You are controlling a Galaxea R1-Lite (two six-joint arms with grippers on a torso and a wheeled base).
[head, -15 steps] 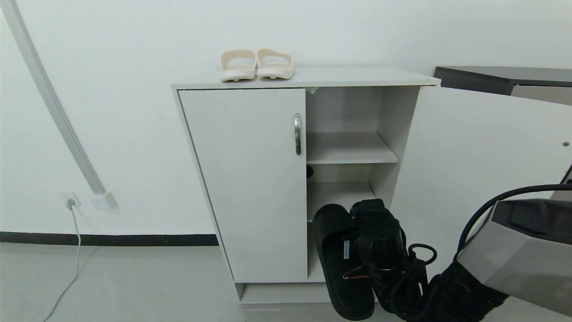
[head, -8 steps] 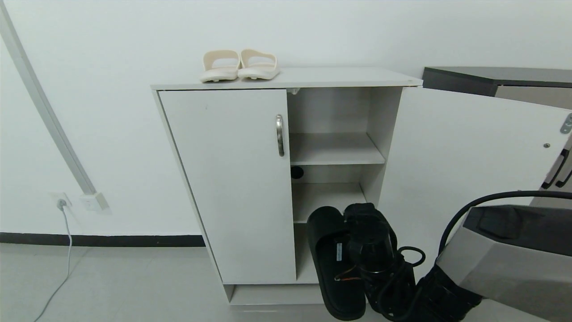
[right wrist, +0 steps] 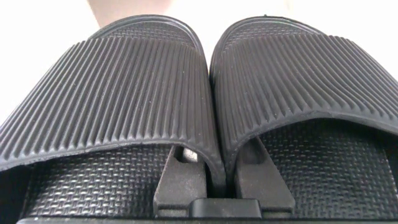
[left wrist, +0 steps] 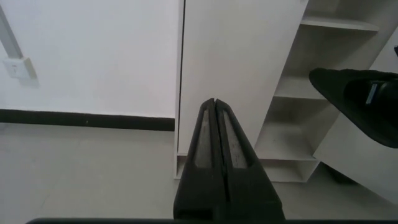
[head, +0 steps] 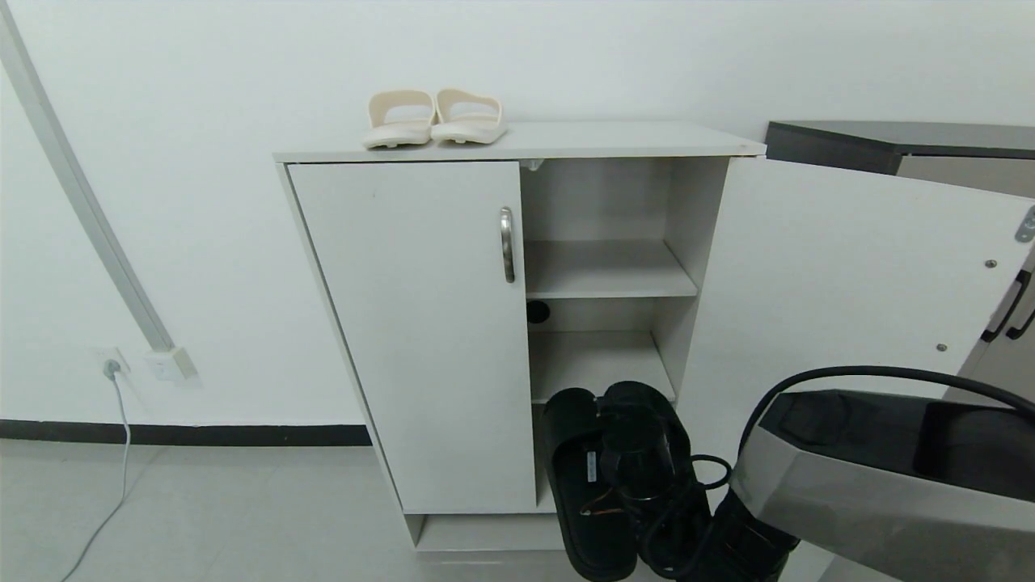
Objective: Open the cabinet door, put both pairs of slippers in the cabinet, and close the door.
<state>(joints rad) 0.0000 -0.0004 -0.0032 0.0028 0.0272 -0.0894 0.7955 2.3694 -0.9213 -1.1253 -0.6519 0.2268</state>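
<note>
Gripped as a pair, low in the centre of the head view: black slippers (head: 594,485), side by side, toes toward the open half of the cabinet (head: 631,139) and right at the mouth of its lowest compartment. Cannot tell whether already past the front edge; judged not yet set down. Clamped by the right gripper (right wrist: 217,180), one finger under each strap, the two inner strap walls squeezed between them.

Above, in the middle of the frame: upper shelf (head: 606,275) and lower shelf (head: 594,364), both bare. Resting on the cabinet top, upper centre-left: beige slippers (head: 434,119), side by side and untouched. Swung wide toward the right of the frame: right door (head: 841,275). Shut, left of centre: left door (head: 412,323).

In the left wrist view, centre bottom: left gripper (left wrist: 215,109), fingers pressed together on nothing, aimed toward the foot of the cabinet.

Done, by the look of it: door opening. Under way: stowing the first pair. Left: lowering and releasing the black pair, fetching the beige pair from the top and placing it inside, swinging the right door closed.
</note>
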